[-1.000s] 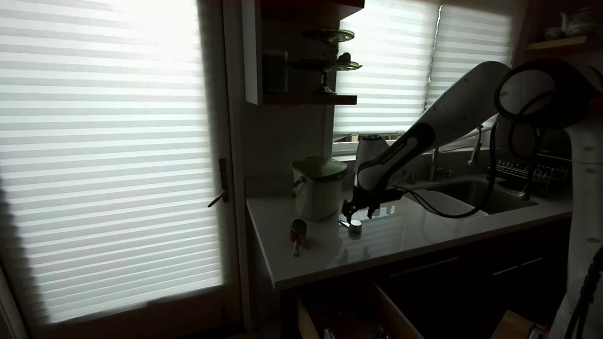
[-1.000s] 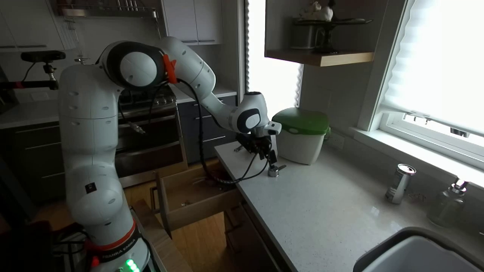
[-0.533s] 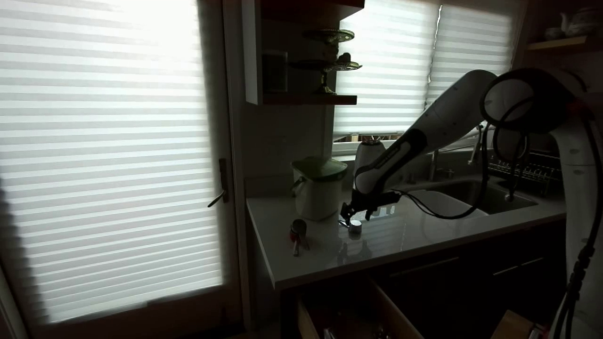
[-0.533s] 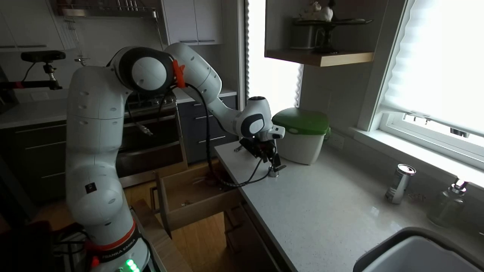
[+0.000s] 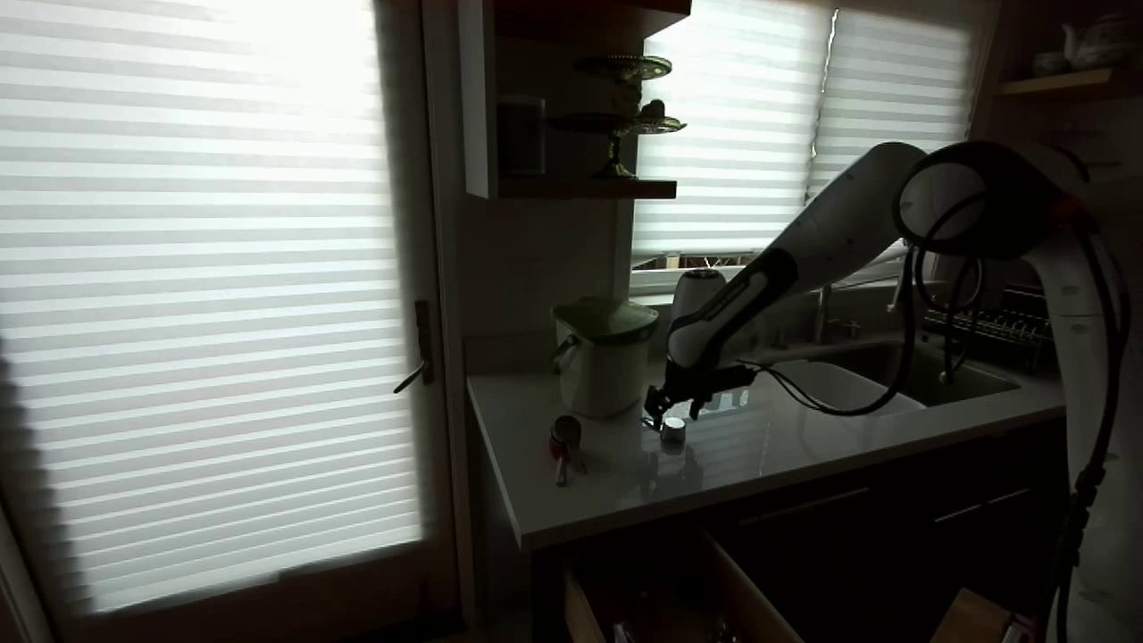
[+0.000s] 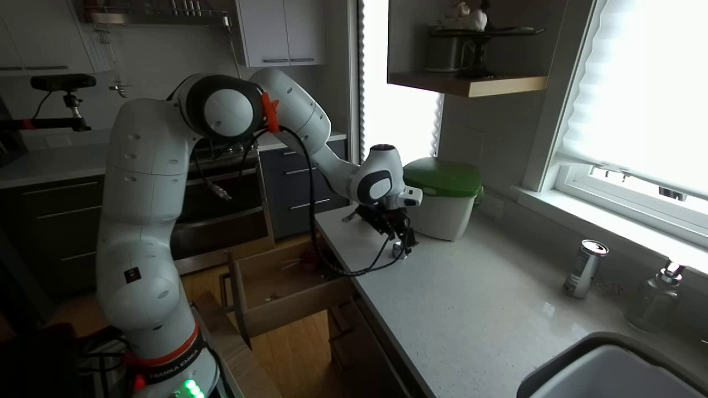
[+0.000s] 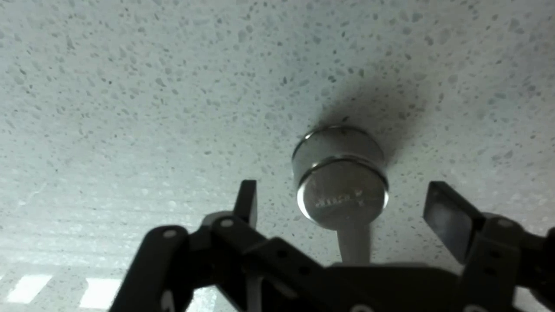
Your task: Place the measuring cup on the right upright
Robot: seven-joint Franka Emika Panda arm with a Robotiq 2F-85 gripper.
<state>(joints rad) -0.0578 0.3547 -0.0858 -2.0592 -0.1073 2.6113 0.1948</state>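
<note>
Wrist view: one metal measuring cup [image 7: 342, 186], lettered face uppermost, judged inverted; seen on the speckled countertop [image 7: 130, 108], framed between the two fingers [image 7: 451, 221], handle [image 7: 354, 245] pointed back toward the gripper [image 7: 342, 190]. Fingers spread wide; no contact with the cup is seen. In an exterior view: one darker handled cup [image 5: 566, 431], red-touched, apart from the gripper. In both exterior views: one green-lidded pail [image 6: 442, 182], near the gripper. Progress, as judged: pre-grasp stage; cup yet to be gripped, lifted, turned over and set mouth up.
</note>
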